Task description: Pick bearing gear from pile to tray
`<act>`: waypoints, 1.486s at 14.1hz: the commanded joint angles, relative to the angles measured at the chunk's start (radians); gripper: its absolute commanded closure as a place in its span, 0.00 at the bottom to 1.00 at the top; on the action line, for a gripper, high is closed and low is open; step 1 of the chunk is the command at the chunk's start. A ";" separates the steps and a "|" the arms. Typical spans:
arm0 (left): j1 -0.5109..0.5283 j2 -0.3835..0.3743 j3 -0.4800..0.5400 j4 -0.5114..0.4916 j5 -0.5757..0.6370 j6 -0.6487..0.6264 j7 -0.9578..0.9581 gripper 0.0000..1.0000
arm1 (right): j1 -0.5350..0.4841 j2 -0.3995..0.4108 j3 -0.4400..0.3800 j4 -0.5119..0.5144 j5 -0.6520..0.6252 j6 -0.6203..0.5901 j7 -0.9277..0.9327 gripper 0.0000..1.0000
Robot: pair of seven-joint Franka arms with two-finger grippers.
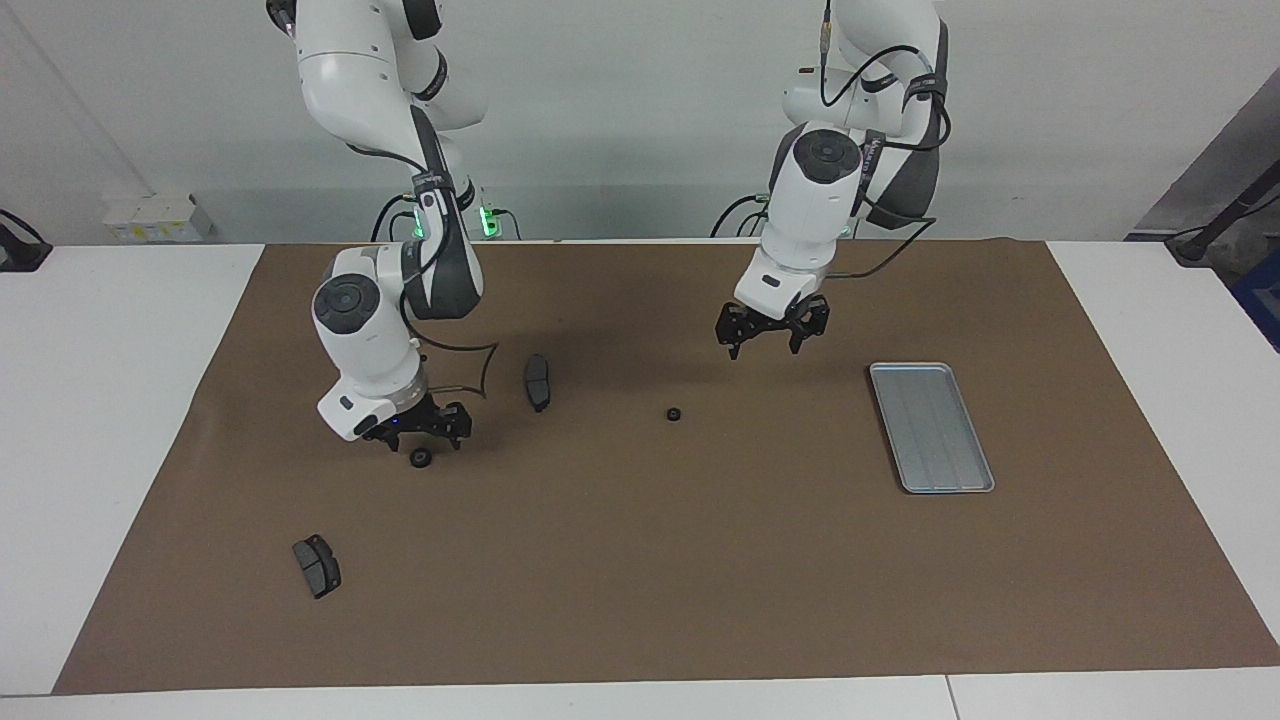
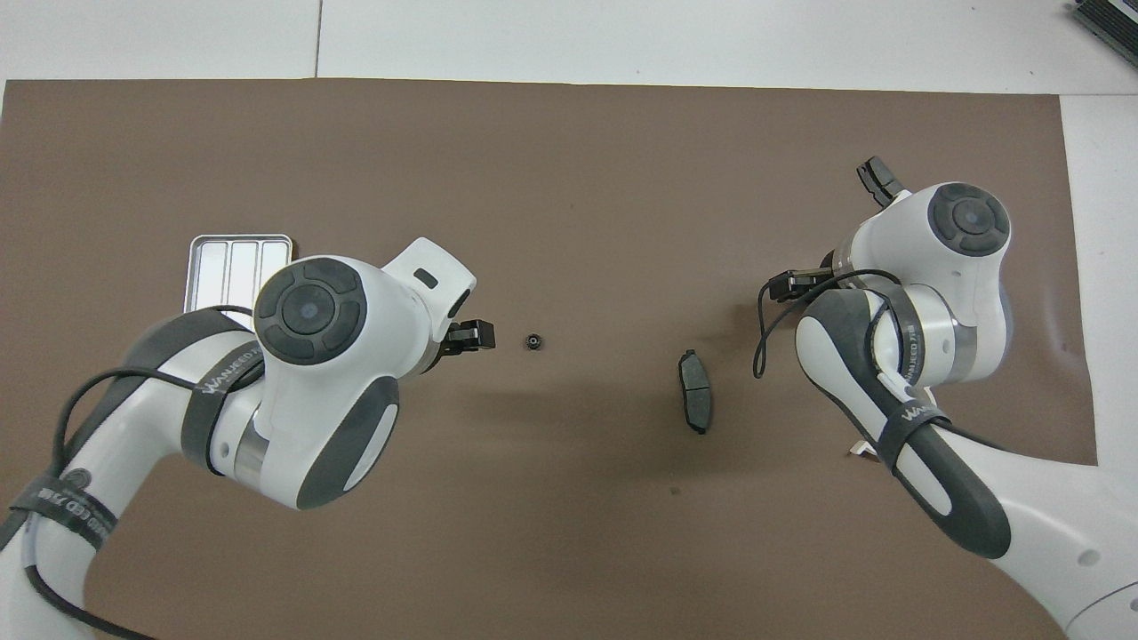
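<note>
One small black bearing gear [image 1: 674, 414] [image 2: 533, 340] lies alone mid-mat. My left gripper [image 1: 765, 345] [image 2: 471, 335] hangs open in the air close beside it, holding nothing. A second bearing gear [image 1: 421, 458] lies toward the right arm's end, with my right gripper [image 1: 425, 440] open and low just above it. In the overhead view the right wrist hides that gear. The silver tray [image 1: 930, 427] [image 2: 233, 267] sits empty at the left arm's end. The rest of the pile is mostly hidden by the right arm.
A dark brake pad [image 1: 537, 382] [image 2: 695, 403] lies between the two gears. Another brake pad [image 1: 317, 566] [image 2: 880, 180] lies farther from the robots at the right arm's end. A tip of the white bracket [image 2: 861, 452] peeks out by the right forearm. A brown mat [image 1: 640, 600] covers the table.
</note>
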 commanded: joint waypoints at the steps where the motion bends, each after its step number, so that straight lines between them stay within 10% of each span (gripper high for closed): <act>1: -0.037 -0.025 0.014 -0.063 0.025 0.105 -0.051 0.00 | -0.040 -0.038 0.016 -0.068 0.004 0.046 -0.056 0.09; 8: -0.085 0.188 0.015 0.105 0.083 0.148 -0.157 0.00 | -0.043 -0.040 0.016 -0.080 0.004 0.052 -0.053 0.64; 21: -0.148 0.320 0.014 0.130 0.100 0.237 -0.186 0.00 | -0.034 -0.023 0.015 -0.092 0.028 0.146 -0.038 0.63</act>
